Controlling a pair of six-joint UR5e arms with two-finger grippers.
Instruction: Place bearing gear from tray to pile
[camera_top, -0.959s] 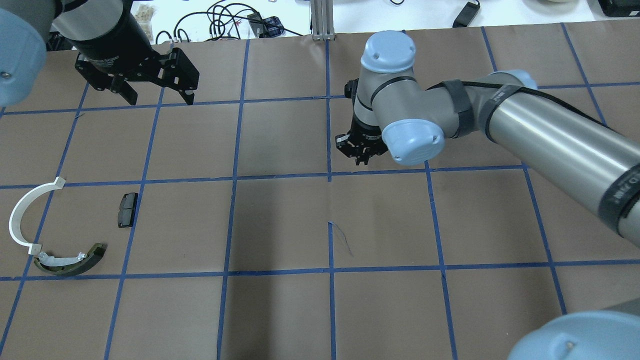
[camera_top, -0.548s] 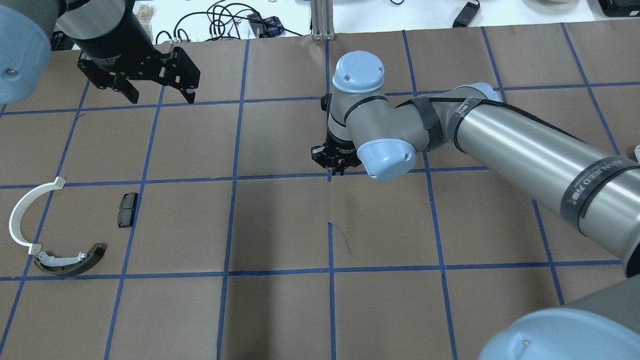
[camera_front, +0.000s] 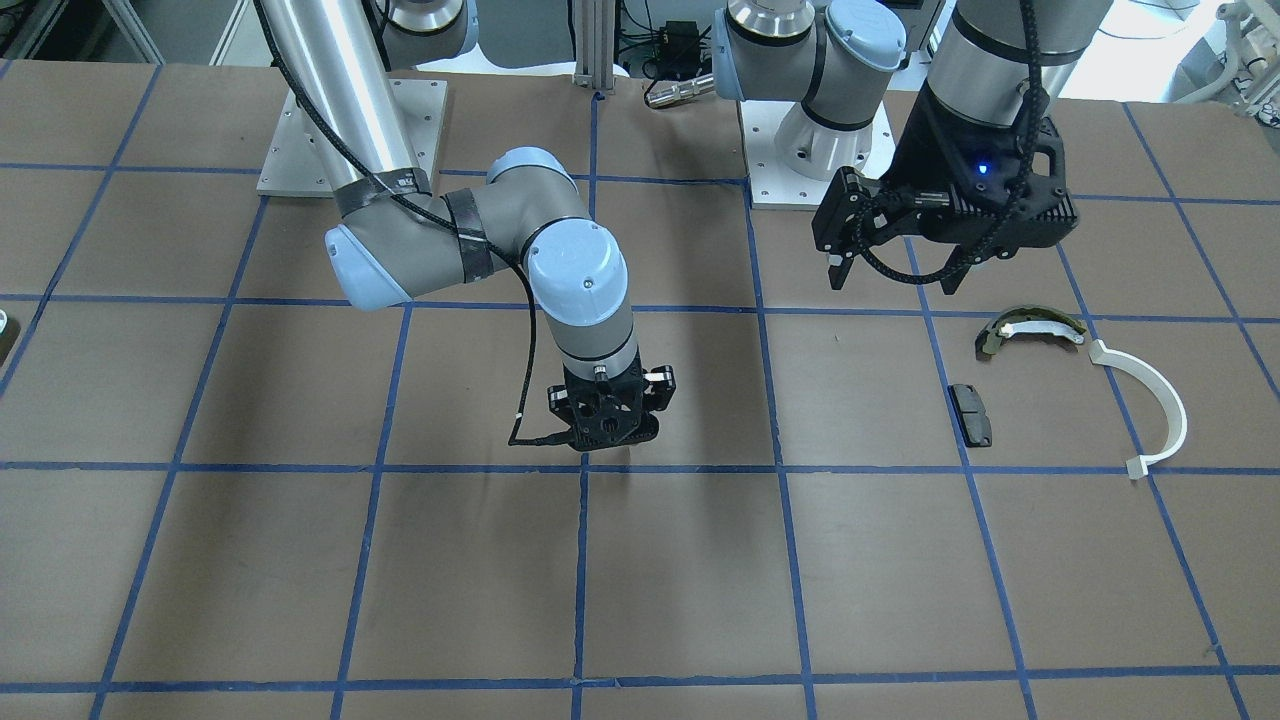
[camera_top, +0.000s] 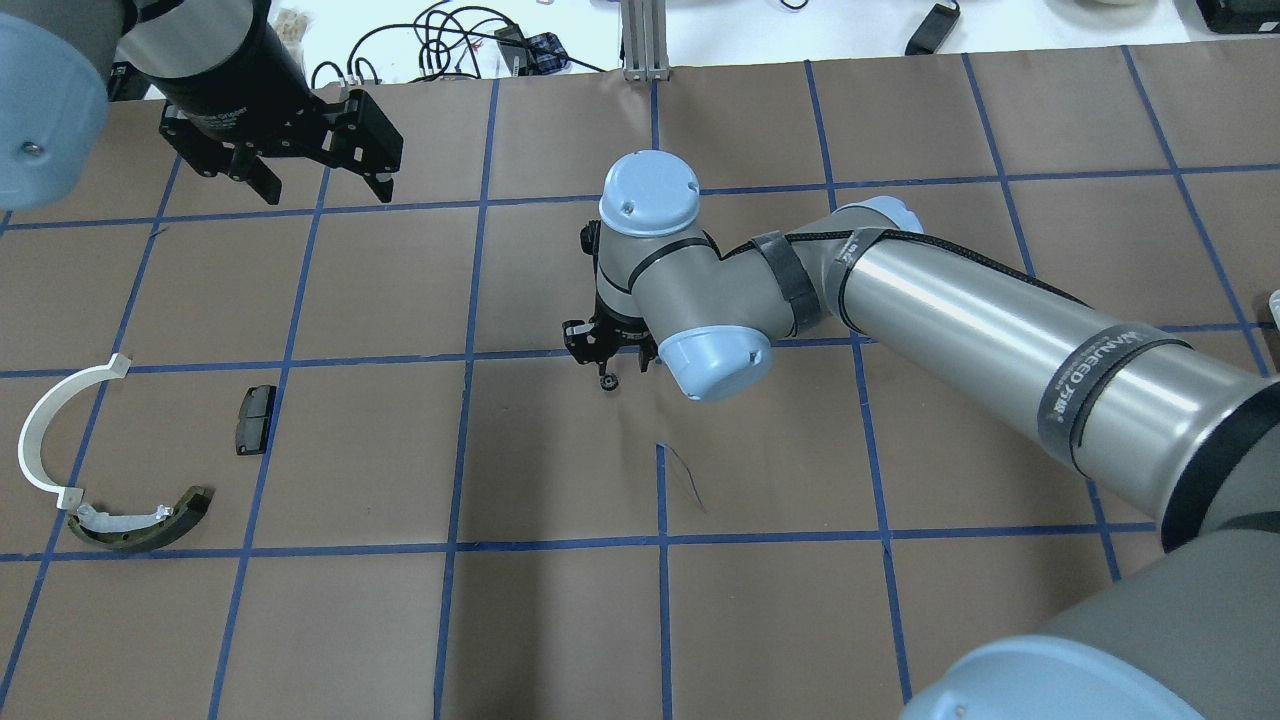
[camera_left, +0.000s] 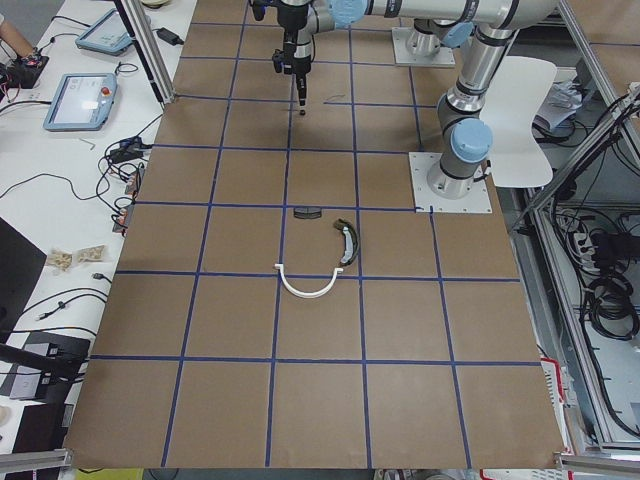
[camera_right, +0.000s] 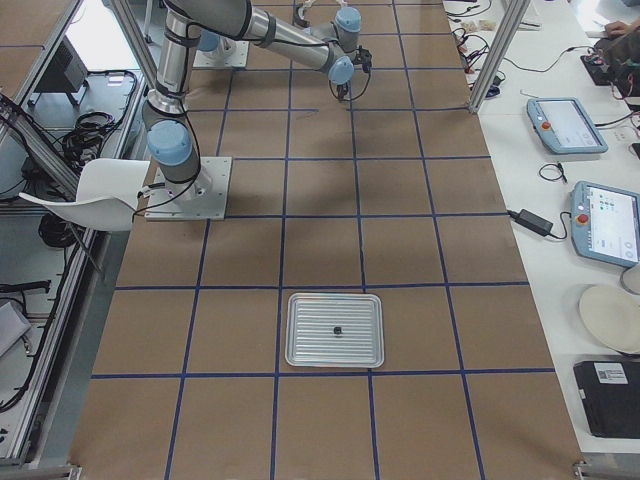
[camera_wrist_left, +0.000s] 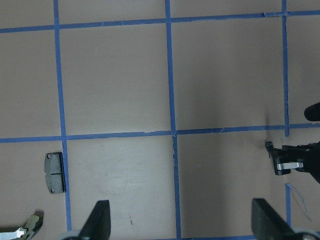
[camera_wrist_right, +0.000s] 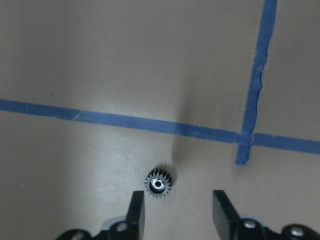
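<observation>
Small black bearing gear (camera_wrist_right: 159, 185) lies flat, well apart from pile (camera_top: 150, 528).

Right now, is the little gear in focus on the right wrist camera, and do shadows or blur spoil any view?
Right wrist view: the bearing gear is in focus, teeth distinct, a soft shadow streak above it; the right gripper is blurred. Left wrist view: the left gripper is soft too. Overhead view: broad arm shadow darkens the table.

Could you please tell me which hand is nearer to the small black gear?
Right. The right hand is just above the gear, which shows beside its open fingertips, ungripped. The left hand hangs far away on its own side.
</observation>
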